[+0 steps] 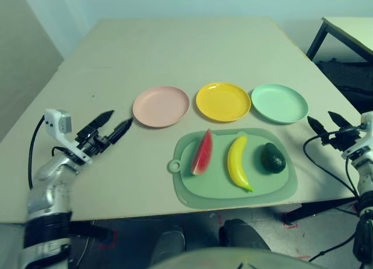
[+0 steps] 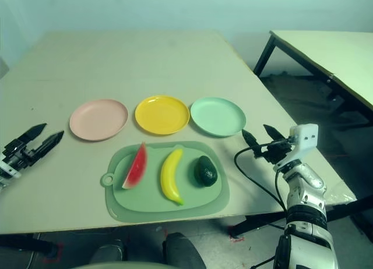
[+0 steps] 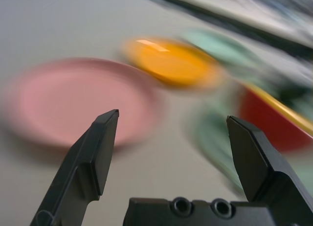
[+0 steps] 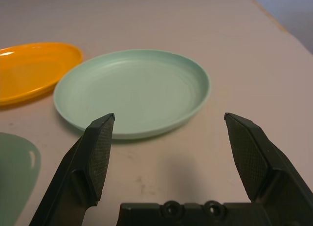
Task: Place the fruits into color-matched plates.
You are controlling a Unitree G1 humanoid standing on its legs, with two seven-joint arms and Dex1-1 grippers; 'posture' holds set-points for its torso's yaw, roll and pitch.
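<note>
Nearest the camera lies the large green rounded-rectangle cutting mat [image 1: 233, 190], at the table's front edge, and all three toy fruits rest on it. From left to right these are the red watermelon wedge with green rind [image 1: 203, 152], the curved yellow plastic banana [image 1: 238, 163] and the small dark green avocado [image 1: 273, 158], each apart from its neighbour.

Just behind the mat stands a row of three round shallow plastic plates, all bare: the pale pink plate [image 1: 161, 106] on the left, the bright yellow plate [image 1: 222, 101] in the middle and the mint green plate [image 1: 280, 103] on the right.

At the far left, the left gripper [image 1: 109, 126] hovers above the beige table [image 1: 175, 48] with its two black fingers spread wide and nothing between them, aimed toward the pink plate. At the far right, the right gripper [image 2: 262, 138] also stands wide and holds nothing, just beside the green plate and facing it.

No fruit has reached a plate yet, so the task seems to be at its very start, with both arms poised for a first pick. The next move probably calls for one arm to swing in over the mat, the left toward the watermelon or the right toward the avocado, lower its open fingers around the fruit and close on it before lifting.
</note>
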